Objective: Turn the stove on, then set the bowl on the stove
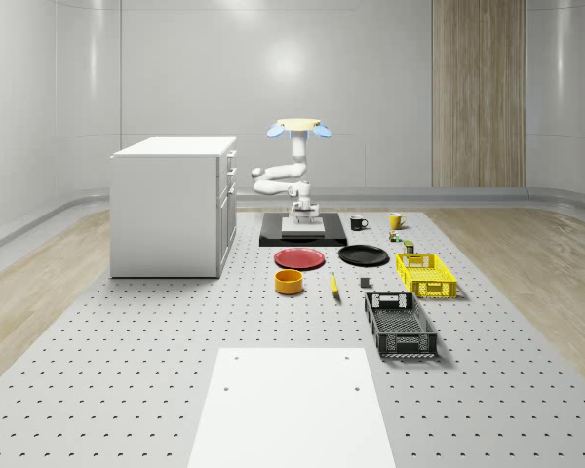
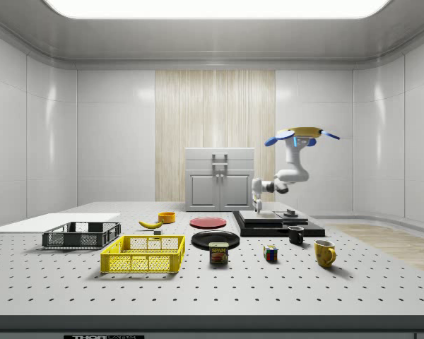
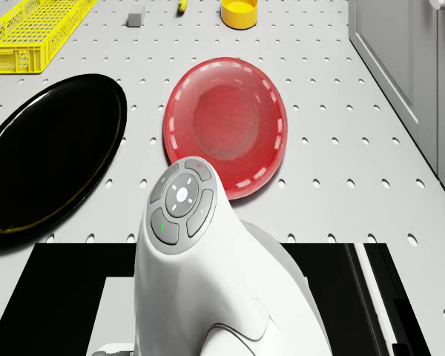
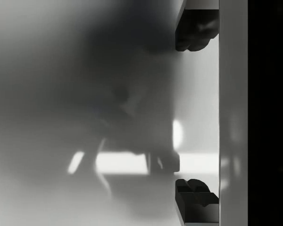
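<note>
The drone [image 1: 299, 125] hovers over the stove [image 1: 303, 230], its arm folded down so the gripper [image 1: 303, 208] sits right at the stove top. In the wrist view the fingertips [image 4: 196, 30] stand wide apart, holding nothing. Judging by this, the switching-on step is in hand. The bowl [image 1: 289, 282] waits beyond the red plate [image 1: 300, 258]; fetching it should come next

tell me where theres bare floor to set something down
Bare patches: between the cabinet and the orange bowl, and around the white sheet. Crowded: from the red plate and black plate across to the yellow basket and black crate.
</note>
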`<state>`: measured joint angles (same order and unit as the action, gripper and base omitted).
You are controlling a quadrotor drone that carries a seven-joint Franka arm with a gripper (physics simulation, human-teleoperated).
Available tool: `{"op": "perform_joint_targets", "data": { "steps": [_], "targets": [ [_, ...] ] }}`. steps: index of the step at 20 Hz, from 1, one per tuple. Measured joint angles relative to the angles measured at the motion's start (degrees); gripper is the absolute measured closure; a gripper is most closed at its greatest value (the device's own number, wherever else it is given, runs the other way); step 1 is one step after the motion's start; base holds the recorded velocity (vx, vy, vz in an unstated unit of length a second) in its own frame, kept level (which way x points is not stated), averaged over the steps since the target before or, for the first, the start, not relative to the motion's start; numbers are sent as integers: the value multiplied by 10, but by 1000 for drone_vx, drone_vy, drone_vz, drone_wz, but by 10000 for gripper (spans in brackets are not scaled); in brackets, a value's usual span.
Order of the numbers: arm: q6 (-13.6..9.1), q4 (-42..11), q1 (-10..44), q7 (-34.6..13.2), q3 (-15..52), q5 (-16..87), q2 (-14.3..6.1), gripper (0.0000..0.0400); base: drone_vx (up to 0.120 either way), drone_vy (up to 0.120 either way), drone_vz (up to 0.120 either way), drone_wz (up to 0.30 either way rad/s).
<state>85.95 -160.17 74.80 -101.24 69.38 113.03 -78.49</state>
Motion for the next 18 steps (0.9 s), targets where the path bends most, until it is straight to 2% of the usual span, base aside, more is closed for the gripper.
{"op": "perform_joint_targets", "data": {
  "steps": [18],
  "targets": [
    [11,1,5,-4,2,-6,-12,0,120,-2,0,0]
  ]
}}
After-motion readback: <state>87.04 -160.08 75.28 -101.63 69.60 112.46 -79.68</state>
